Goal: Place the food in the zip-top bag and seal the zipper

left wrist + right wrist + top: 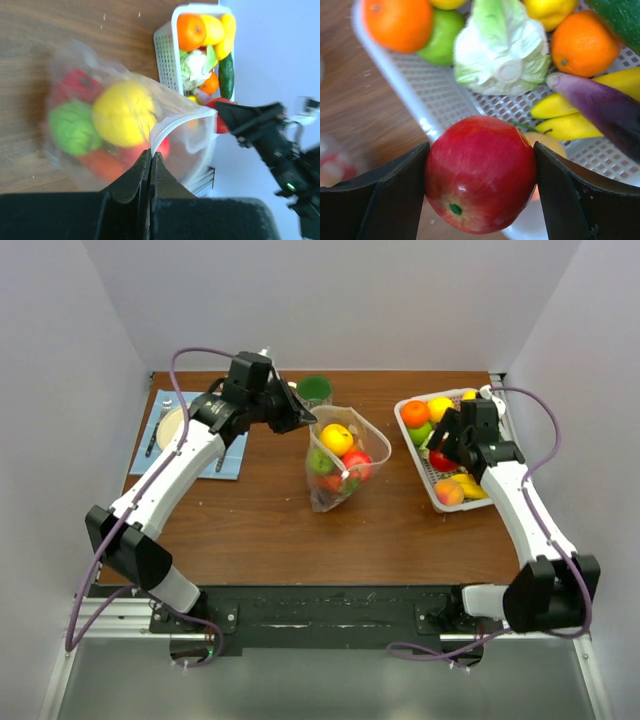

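Note:
The clear zip-top bag (340,462) stands open mid-table with yellow, green, red and orange toy food inside. My left gripper (303,418) is shut on the bag's mouth edge, pinching the pale zipper strip (172,124) and holding the mouth up. In the left wrist view the yellow fruit (124,114) and a green one (72,127) show through the plastic. My right gripper (440,452) is shut on a red apple (480,172), held above the near left rim of the white basket (395,65).
The white basket (420,465) at the right holds oranges, a green apple, a cabbage, bananas, a purple eggplant and a cucumber. A green cup (314,390) stands behind the bag. A blue mat with plate and cutlery (165,430) lies at the far left.

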